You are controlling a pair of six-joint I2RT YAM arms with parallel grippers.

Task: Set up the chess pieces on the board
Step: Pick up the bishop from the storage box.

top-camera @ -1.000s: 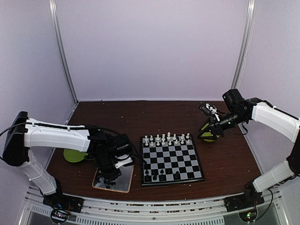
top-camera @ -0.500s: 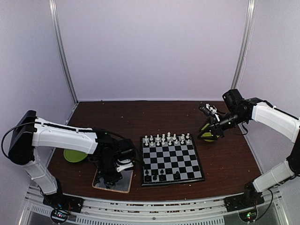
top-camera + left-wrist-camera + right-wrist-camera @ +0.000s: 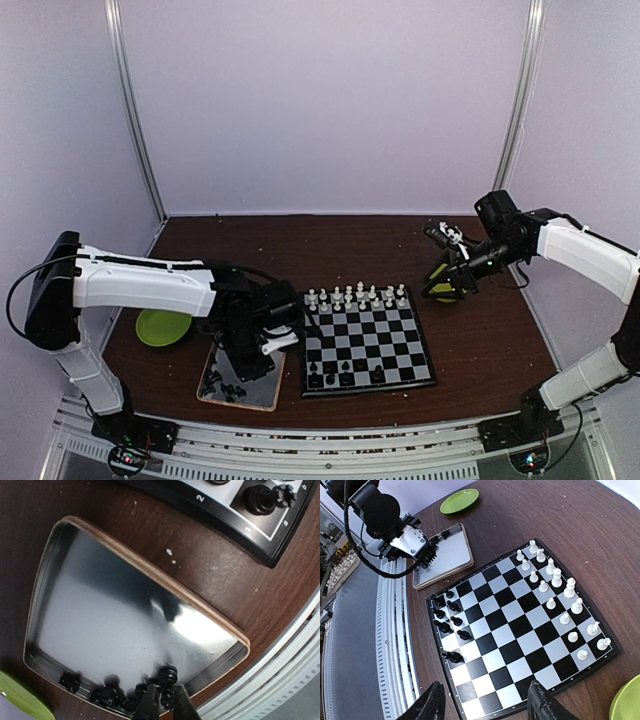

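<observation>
Black piece [image 3: 168, 673] in left hand [image 3: 165, 692]

Checkered board [image 3: 512, 625], white pieces [image 3: 551, 602] far rows, black pieces [image 3: 456, 621] near

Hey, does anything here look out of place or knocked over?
Nothing looks spilled or broken. The black row along the near edge of the board has a gap, leaving one black piece alone; the spare black pieces are bunched along one edge of the tray.
</observation>
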